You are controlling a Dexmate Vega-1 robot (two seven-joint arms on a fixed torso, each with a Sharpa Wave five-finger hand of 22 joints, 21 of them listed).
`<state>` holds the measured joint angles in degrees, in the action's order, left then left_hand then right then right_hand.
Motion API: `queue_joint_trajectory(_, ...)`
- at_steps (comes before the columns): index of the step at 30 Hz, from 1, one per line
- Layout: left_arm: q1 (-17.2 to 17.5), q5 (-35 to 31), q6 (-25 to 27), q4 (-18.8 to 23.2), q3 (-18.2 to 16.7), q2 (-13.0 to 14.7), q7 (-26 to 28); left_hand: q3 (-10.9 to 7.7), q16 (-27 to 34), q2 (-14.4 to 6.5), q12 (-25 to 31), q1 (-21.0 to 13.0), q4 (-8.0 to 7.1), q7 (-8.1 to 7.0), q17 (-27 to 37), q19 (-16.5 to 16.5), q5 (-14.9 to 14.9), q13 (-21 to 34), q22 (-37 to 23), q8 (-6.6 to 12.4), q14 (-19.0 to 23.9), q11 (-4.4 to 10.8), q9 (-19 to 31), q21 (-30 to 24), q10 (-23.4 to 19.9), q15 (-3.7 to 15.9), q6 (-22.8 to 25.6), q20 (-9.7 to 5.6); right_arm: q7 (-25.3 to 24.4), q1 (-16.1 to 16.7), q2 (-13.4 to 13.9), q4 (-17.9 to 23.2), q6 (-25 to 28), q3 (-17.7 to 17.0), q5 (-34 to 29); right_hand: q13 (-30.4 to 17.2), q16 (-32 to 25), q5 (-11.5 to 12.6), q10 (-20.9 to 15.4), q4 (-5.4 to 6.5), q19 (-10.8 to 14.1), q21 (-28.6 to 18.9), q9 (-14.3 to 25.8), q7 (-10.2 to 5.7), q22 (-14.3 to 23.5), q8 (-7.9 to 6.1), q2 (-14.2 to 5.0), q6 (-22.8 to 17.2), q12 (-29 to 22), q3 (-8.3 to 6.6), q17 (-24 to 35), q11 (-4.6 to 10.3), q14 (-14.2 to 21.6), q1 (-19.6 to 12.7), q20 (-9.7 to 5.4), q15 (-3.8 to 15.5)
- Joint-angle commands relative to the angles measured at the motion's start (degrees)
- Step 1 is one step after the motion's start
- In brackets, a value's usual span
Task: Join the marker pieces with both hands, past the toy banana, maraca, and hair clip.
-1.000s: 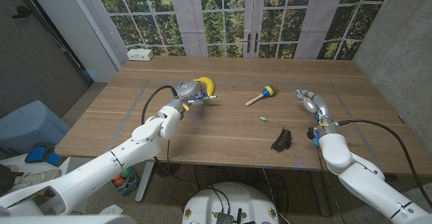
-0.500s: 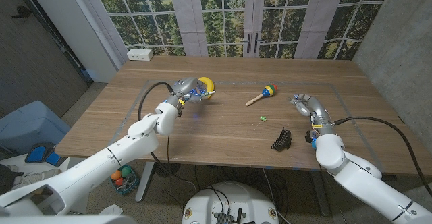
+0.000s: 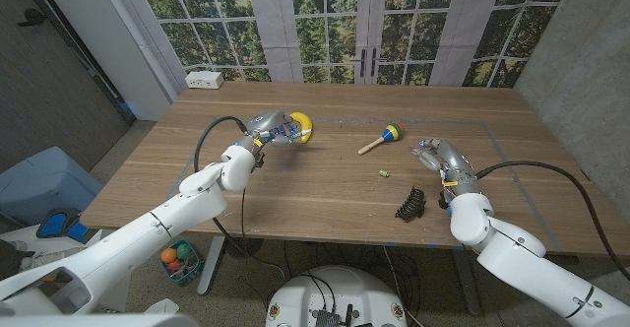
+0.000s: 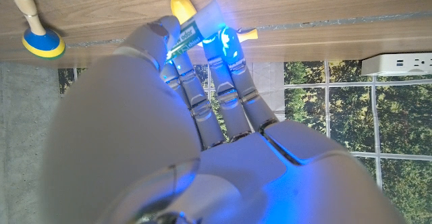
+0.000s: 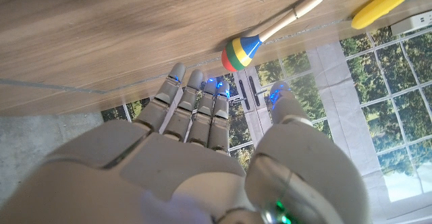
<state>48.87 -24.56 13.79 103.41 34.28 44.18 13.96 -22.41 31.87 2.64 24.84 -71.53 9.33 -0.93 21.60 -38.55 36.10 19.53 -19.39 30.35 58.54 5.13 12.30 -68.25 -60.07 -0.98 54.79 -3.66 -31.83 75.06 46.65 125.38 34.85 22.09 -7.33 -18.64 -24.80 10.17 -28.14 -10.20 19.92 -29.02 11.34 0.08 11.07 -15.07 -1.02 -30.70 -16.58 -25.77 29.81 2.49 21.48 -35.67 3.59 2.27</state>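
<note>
Left hand (image 3: 273, 128) pinching marker body (image 4: 191, 30) beside toy banana (image 3: 301, 125). Right hand (image 3: 440, 157) empty, fingers spread, near small green cap (image 3: 383, 173) on worktop (image 3: 325, 199). Next: pinch cap squarely, keep axes aligned for joining.

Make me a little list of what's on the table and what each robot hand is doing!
left robot hand: holds a marker piece, right next to the toy banana
right robot hand: empty, fingers apart, above the table
maraca: lying mid-table, between the two hands
small green piece: lying alone on the wood in front of the maraca
hair clip: black, near the front edge, beside the right arm
</note>
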Motion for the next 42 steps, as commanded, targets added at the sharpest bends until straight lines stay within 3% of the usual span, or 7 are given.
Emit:
queue_joint_trajectory(1, 0.29, 4.65, -1.8, -0.04, -1.76, 0.46, 0.24, -1.44, 0.4, -0.98, 0.04, 0.46, -0.89, -0.58, 18.97, 0.44, 0.46, 16.39, 0.04, 0.22, 10.65, 6.16, 9.58, -0.46, -6.93, 14.42, 2.86, -5.92, 1.65, -3.12, 1.77, 3.17, 8.01, 5.15, -3.72, -0.46, -0.45, 0.11, 0.04, -0.08, -0.18, 0.16, 0.23, -0.4, 0.17, -0.47, 0.23, -0.34, -0.48, 0.26, 0.55, 0.44, -0.53, -1.25, -0.16, 3.1)
queue_joint_trajectory(16, 1.4, 10.47, -4.5, 0.24, -3.85, 1.03, -0.3, -1.88, 0.14, -0.86, -0.18, 0.63, -0.84, -0.61, 19.84, 0.84, 1.08, 17.34, 0.68, 0.22, 10.58, 6.01, 9.59, -1.31, -7.02, 14.41, 2.66, -5.92, 3.41, -7.66, 2.59, 3.27, 12.72, 13.29, -10.9, -2.05, -1.5, 0.49, -0.42, -0.2, -0.27, 0.2, 0.28, -1.97, 0.13, -1.02, 1.0, -1.69, -1.27, 0.76, 2.55, 1.5, -1.55, -4.46, -0.34, 3.84)
queue_joint_trajectory(24, 1.83, 14.15, -6.02, -0.03, -5.06, 1.1, -0.93, -2.1, 0.03, -0.78, -0.35, 0.68, -0.8, -0.63, 20.23, 1.12, 1.37, 17.76, 1.0, 0.23, 10.59, 6.12, 9.57, -1.66, -6.94, 14.4, 2.62, -5.93, 4.64, -8.94, 2.64, 2.95, 13.51, 15.62, -13.44, -3.24, -2.76, 0.69, -1.58, -0.27, 0.14, 0.02, 0.31, -2.65, 0.11, -1.82, 1.46, -3.61, -2.15, 1.04, 3.95, 2.3, -1.01, -7.01, -0.73, 4.73)
queue_joint_trajectory(32, 1.89, 15.97, -7.33, -0.41, -5.54, 1.21, -1.0, -2.3, -0.08, -0.75, -0.46, 0.74, -0.78, -0.47, 20.58, 1.32, 1.64, 18.14, 1.29, 0.29, 10.58, 6.07, 9.64, -2.0, -6.99, 14.4, 2.58, -5.87, 4.45, -10.29, 1.29, 1.56, 15.22, 18.57, -17.39, -4.73, -4.38, 1.0, -3.44, -0.36, 0.69, -0.24, 0.43, -3.54, 0.1, -3.03, 2.59, -6.2, -3.39, 1.57, 5.68, 3.49, -0.26, -10.2, -1.32, 5.8)
queue_joint_trajectory(42, 1.74, 17.26, -8.7, -0.68, -5.8, 1.4, -1.34, -2.61, -0.24, -0.64, -0.72, 0.88, -0.77, -0.32, 21.1, 1.5, 2.08, 18.49, 1.76, 0.35, 10.6, 5.98, 9.71, -2.5, -7.13, 14.39, 2.54, -5.89, 5.38, -11.83, -0.14, -0.88, 16.92, 21.42, -21.43, -6.44, -6.21, 1.44, -5.76, 0.13, 1.29, -0.61, 0.56, -4.26, 0.15, -4.02, 3.51, -8.22, -5.08, 2.6, 7.86, 3.96, 0.55, -12.57, -1.83, 6.53)
